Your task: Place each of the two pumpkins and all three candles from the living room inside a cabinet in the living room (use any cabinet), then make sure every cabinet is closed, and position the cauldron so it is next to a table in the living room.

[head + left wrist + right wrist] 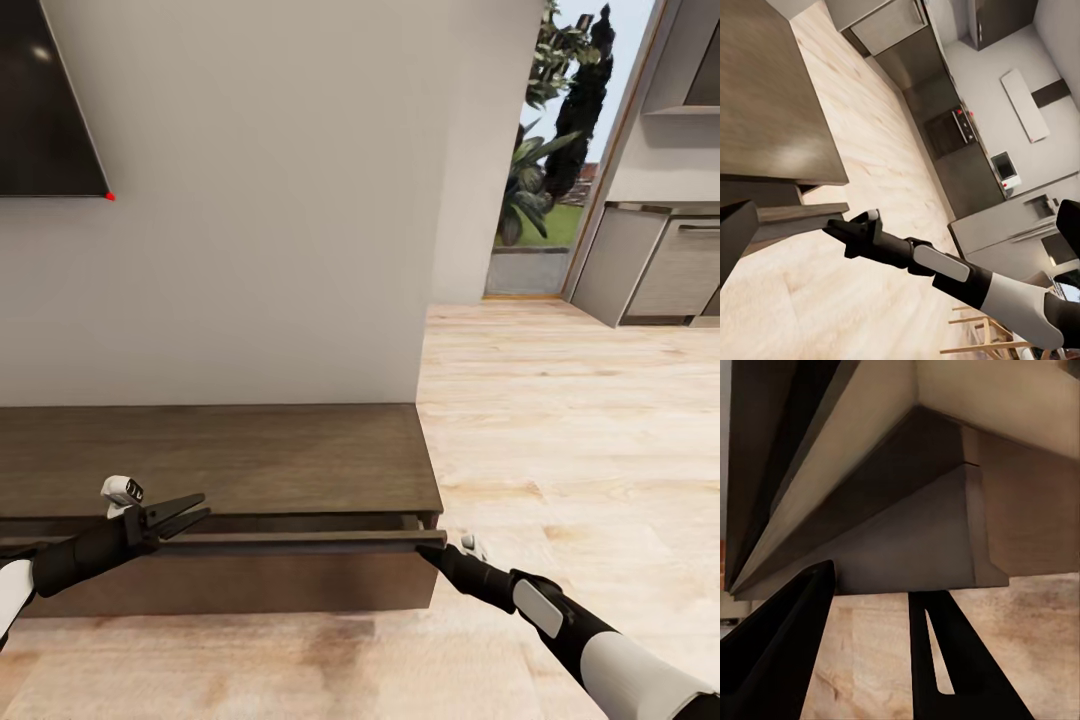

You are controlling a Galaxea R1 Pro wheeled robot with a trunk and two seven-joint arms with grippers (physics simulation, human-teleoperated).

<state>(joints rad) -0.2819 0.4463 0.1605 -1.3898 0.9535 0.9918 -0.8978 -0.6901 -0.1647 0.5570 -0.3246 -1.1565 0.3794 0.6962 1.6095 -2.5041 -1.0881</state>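
The long dark brown cabinet (250, 460) stands against the white wall. Its top drawer front (300, 542) is pulled out a little, leaving a narrow gap behind it. My left gripper (205, 506) hovers open over that front near its left part, holding nothing. My right gripper (428, 550) is open at the front's right end. In the right wrist view the drawer's corner (915, 540) sits just beyond its fingers (945, 660). The left wrist view shows the cabinet (772, 97) and my right gripper (832, 229) at the drawer edge. Pumpkins, candles, cauldron and table are out of view.
A black TV (45, 100) hangs on the wall above the cabinet. Pale wood floor (560, 420) stretches right toward a glass door with plants (545, 170) and grey kitchen cabinets (660, 265). A built-in oven (952, 131) shows in the kitchen.
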